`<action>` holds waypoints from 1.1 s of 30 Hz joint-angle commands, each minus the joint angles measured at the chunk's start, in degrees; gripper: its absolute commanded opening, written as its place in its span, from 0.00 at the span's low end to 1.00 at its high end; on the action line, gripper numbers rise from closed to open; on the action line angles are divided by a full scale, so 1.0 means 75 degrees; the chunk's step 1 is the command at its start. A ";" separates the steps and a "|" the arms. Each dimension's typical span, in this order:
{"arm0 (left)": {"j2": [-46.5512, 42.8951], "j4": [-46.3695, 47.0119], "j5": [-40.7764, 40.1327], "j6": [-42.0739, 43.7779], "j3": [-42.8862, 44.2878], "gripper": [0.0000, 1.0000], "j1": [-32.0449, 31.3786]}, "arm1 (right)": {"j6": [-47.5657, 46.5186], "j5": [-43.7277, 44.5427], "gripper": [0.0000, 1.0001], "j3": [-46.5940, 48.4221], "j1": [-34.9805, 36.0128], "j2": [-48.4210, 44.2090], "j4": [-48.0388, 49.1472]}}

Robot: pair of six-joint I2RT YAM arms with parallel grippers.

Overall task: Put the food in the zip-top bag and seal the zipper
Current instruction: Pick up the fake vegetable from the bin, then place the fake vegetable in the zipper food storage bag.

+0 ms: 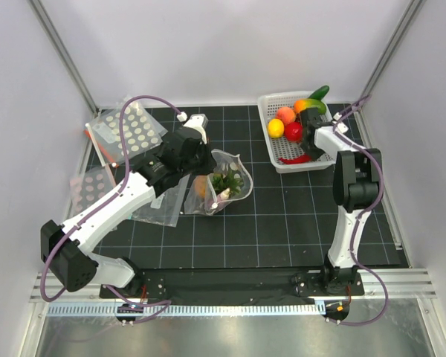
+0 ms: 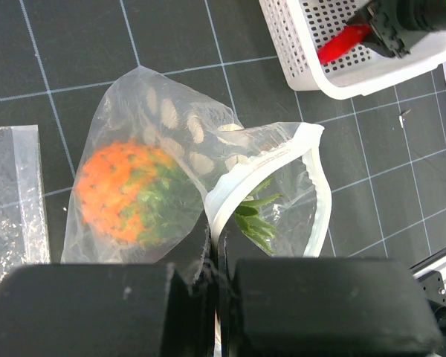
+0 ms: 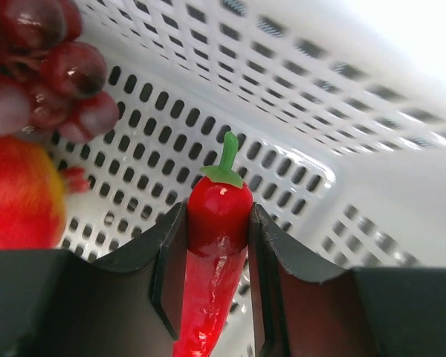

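Observation:
The zip-top bag (image 1: 227, 182), clear with white dots, stands open at mid-table with the orange pineapple (image 1: 201, 186) inside. My left gripper (image 1: 207, 167) is shut on the bag's mouth edge. In the left wrist view the white zipper (image 2: 227, 190) runs into my gripper (image 2: 219, 260), and the pineapple (image 2: 126, 193) lies behind the plastic. My right gripper (image 1: 307, 151) is inside the white basket (image 1: 271, 149), shut on the red chili pepper (image 1: 292, 159). The right wrist view shows the chili (image 3: 219, 212) pinched between both fingers of that gripper (image 3: 217, 223). A round red fruit (image 1: 293, 132) sits in the basket. The eggplant is hidden.
The basket also holds a peach (image 1: 285, 114), a lemon (image 1: 276, 128), a mango (image 1: 311, 105) and dark grapes (image 3: 44, 67); its wall (image 3: 320, 89) is close behind the chili. Spare dotted bags (image 1: 126, 130) and a plain clear bag (image 1: 160, 202) lie at the left.

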 commanded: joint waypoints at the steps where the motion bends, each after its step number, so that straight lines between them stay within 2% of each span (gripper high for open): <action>1: -0.0175 0.0283 0.0078 0.0013 0.0080 0.01 -0.0024 | -0.0240 0.0379 0.10 -0.0603 0.0063 -0.1538 0.1039; 4: -0.0163 0.0283 0.0102 0.0001 0.0080 0.01 -0.0024 | -0.0240 0.0566 0.09 -0.1155 0.0320 -0.2415 0.1522; 10: -0.0175 0.0271 0.0102 0.0001 0.0080 0.01 -0.0024 | -0.0521 0.2030 0.08 -0.1694 0.1234 -0.4055 0.2189; 17: -0.0175 0.0271 0.0195 -0.0010 0.0068 0.01 -0.0024 | -0.1903 0.3297 0.02 -0.3546 0.2652 -0.6434 0.4392; 22: -0.0116 0.0341 0.0359 -0.0069 0.0068 0.01 -0.0024 | -0.2595 0.3975 0.01 -0.4565 0.3636 -0.7632 0.5236; 24: -0.0070 0.0365 0.0441 -0.0092 0.0068 0.01 -0.0024 | -0.3084 0.4176 0.01 -0.4998 0.4327 -0.8019 0.5564; 25: -0.0069 0.0376 0.0488 -0.0104 0.0068 0.01 -0.0024 | -0.3285 0.4351 0.01 -0.5187 0.4584 -0.8137 0.6123; 28: -0.0058 0.0423 0.0535 -0.0104 0.0056 0.01 -0.0024 | -0.4337 0.4469 0.01 -0.5948 0.5394 -0.8454 0.7633; 33: -0.0104 0.0435 0.0617 -0.0116 0.0044 0.01 -0.0024 | -0.5172 0.3358 0.01 -0.6535 0.6061 -0.8361 0.9092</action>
